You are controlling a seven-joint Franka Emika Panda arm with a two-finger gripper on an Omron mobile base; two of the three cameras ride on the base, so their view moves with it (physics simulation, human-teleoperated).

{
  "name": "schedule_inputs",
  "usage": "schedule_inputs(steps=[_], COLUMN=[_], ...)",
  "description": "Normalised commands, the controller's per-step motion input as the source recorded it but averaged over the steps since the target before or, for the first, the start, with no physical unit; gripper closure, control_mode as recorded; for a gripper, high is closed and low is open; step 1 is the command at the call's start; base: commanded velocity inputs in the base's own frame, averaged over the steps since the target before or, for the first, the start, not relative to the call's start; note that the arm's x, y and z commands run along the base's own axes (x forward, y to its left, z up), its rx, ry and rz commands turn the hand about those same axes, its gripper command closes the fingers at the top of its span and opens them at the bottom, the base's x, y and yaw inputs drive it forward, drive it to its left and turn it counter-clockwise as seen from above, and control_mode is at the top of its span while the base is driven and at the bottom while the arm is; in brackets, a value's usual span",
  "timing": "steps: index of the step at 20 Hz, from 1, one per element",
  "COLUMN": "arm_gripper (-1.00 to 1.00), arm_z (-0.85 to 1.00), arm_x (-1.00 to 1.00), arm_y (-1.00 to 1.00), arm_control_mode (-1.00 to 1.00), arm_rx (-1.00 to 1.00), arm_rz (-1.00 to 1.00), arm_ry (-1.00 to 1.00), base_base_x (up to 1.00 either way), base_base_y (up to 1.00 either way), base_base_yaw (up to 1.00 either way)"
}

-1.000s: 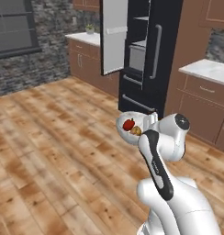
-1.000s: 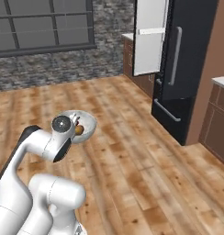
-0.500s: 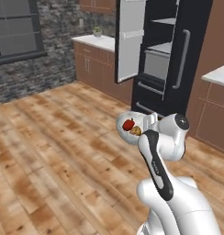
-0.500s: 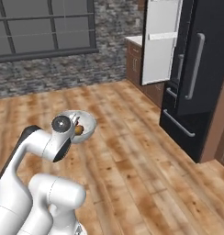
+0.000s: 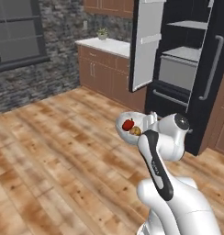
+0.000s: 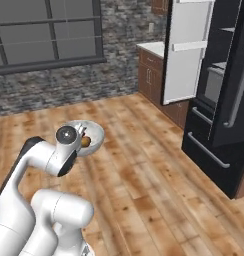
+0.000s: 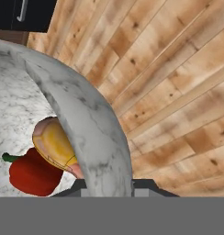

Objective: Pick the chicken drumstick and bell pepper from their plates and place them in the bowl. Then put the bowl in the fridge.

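1. the bowl [image 5: 126, 126] hangs in the air at the end of the arm, over the wooden floor [image 5: 63, 151], left of the robot's wrist in the left base view.
2. inside it sit the bell pepper [image 5: 128, 124] and the chicken drumstick [image 5: 135, 131], touching, so i'd call the loading step done.
3. the gripper [image 7: 107, 186] is pinched shut on the bowl's rim; the hand view shows the wall rising between its tips.
4. further right stands the fridge [image 5: 210, 82], its door [image 5: 146, 43] swung open, grey shelves bare.
5. what's left, i reckon: close the remaining gap and set the bowl on a shelf.
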Motion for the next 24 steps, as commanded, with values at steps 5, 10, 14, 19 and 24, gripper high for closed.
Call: schedule_inputs(steps=[5, 10, 14, 19, 24], arm_gripper=[1.0, 1.0, 1.0, 1.0, 1.0], arm_z=[0.0, 0.0, 0.0, 0.0, 0.0], arm_x=[0.0, 0.0, 0.0, 0.0, 0.0], arm_y=[0.0, 0.0, 0.0, 0.0, 0.0], arm_control_mode=[1.0, 1.0, 1.0, 1.0, 1.0], arm_rx=[0.0, 0.0, 0.0, 0.0, 0.0], arm_rz=[0.0, 0.0, 0.0, 0.0, 0.0], arm_ry=[0.0, 0.0, 0.0, 0.0, 0.0], base_base_x=[0.92, 0.86, 0.7, 0.63, 0.6], base_base_y=[0.29, 0.32, 0.35, 0.35, 0.35], base_base_yaw=[-0.17, -0.23, -0.41, -0.49, -0.52])
